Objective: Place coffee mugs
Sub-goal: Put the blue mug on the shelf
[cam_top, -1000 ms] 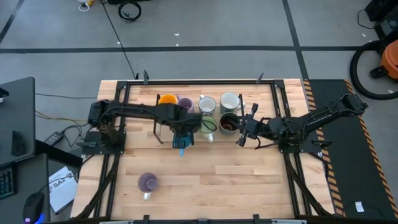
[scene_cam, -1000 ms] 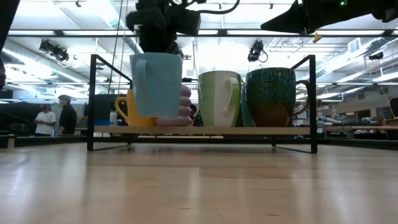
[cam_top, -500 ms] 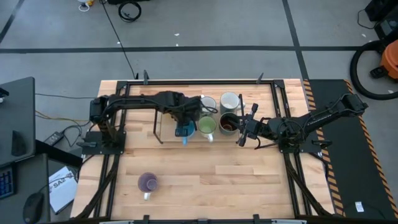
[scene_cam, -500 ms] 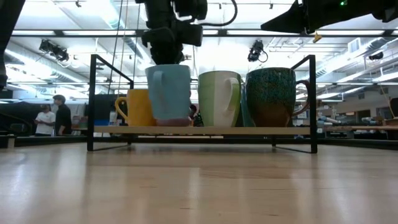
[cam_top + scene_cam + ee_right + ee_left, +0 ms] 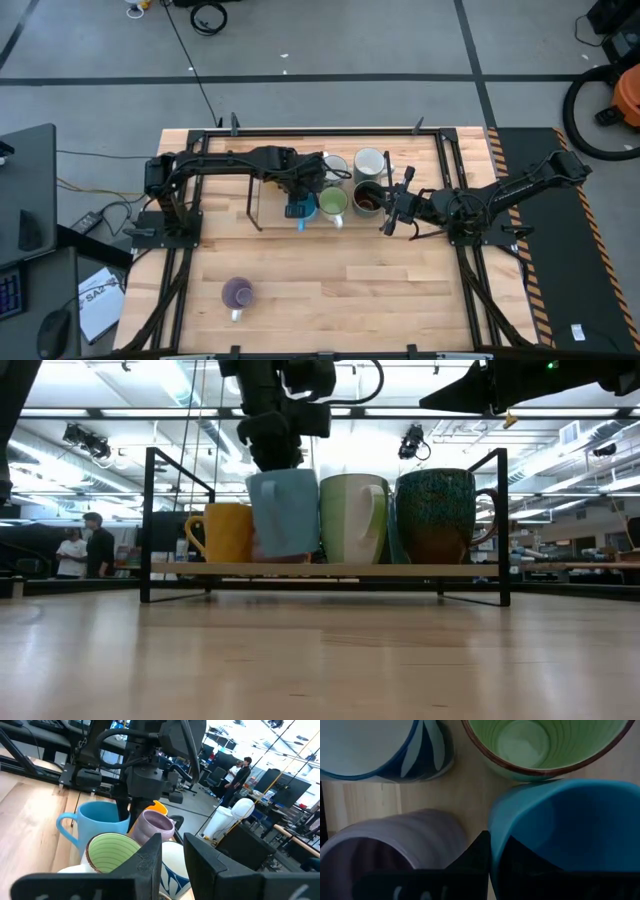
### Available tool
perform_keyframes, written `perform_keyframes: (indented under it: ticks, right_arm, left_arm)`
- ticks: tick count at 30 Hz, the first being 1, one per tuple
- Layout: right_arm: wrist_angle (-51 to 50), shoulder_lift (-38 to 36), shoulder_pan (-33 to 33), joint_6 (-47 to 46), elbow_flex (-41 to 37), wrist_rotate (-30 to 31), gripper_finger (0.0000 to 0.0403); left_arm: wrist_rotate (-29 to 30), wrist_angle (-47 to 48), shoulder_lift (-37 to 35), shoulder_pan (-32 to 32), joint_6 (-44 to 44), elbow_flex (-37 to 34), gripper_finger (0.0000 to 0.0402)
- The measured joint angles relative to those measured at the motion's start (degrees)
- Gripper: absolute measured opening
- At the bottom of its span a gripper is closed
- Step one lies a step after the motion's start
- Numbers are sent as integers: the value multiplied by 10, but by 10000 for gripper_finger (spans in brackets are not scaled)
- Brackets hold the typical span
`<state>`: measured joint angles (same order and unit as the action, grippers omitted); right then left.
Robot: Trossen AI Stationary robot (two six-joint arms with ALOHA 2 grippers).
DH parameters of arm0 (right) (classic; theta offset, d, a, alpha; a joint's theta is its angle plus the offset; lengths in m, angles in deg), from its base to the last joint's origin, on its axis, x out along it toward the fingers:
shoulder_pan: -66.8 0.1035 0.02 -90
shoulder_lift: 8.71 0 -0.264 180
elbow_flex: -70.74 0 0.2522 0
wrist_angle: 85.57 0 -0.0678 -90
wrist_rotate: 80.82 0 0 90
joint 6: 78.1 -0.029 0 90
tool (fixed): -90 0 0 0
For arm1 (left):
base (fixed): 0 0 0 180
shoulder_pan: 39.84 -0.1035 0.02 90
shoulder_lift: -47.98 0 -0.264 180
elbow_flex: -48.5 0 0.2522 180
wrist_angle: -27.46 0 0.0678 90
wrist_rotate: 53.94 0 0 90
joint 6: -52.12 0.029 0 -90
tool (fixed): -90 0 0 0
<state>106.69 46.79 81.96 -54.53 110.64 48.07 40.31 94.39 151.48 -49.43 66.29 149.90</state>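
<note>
over the rack's front row, we see the left gripper [image 5: 299, 196] pinched tight on the rim of the blue mug [image 5: 298, 208], one finger inside the cup and one outside, as the left wrist view shows; in the low view the blue mug [image 5: 284, 512] hangs slightly tilted, its base at about the level of the wooden shelf [image 5: 330, 569], between the orange mug [image 5: 222, 533] and the green mug [image 5: 352, 518]. beside the green mug stands the dark brown mug [image 5: 440, 515], speckled teal above. from the left wrist we also note a lavender mug [image 5: 395, 845] just beside the blue one and a white patterned mug [image 5: 380, 747] behind it. in the high view the pale grey-white mug [image 5: 368, 161] sits in the back row of the black wire rack [image 5: 250, 210]. the right gripper [image 5: 388, 207] waits just to the right of the dark brown mug, its fingers set partly apart and holding nothing. well apart from the rack, near the table's front left, a second lavender mug [image 5: 237, 294] stands alone on the wooden table [image 5: 380, 290]. people [image 5: 85, 545] stand in the room beyond
</note>
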Motion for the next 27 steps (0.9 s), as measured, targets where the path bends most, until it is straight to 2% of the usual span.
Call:
perform_keyframes:
  ticks: [27]
  right_arm:
    - [-1,0,1,0,0,-4,86]
  left_arm:
    - [-1,-4,24,-5,20,5,34]
